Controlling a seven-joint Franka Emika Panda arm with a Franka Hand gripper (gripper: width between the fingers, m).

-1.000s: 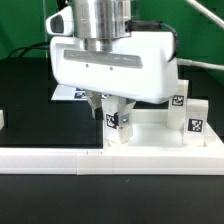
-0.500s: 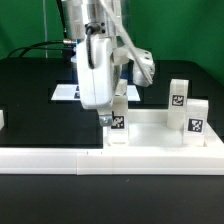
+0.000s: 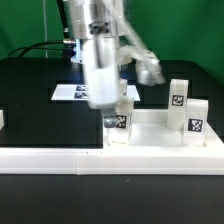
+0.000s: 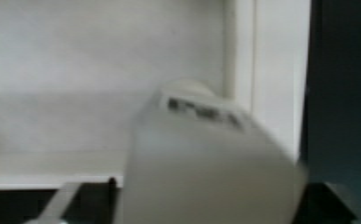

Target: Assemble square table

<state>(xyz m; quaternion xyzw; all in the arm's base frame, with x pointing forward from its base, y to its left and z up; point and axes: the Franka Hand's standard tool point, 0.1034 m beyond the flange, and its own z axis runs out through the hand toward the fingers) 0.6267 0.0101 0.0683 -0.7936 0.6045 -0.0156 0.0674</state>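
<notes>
The square table top (image 3: 160,133) is a white tray with a raised rim at the exterior view's right. One tagged white leg (image 3: 118,122) stands upright in its near corner on the exterior view's left. My gripper (image 3: 114,110) hangs straight over that leg, seen edge-on and blurred. In the wrist view the leg (image 4: 203,160) fills the space between my gripper's (image 4: 203,216) jaws, with a thin dark gap beside one finger (image 4: 61,205), so the jaws stand open around it. Two more legs (image 3: 178,97) (image 3: 196,120) stand upright on the tray's far right side.
A long low white rail (image 3: 60,158) runs along the front, against the tray. The marker board (image 3: 70,93) lies behind the hand on the black table. A small white block (image 3: 2,118) shows at the exterior view's left edge.
The hand turned from broadside to edge-on over the leg, then its jaws widened and let the leg go. The leg stays upright in the corner.
</notes>
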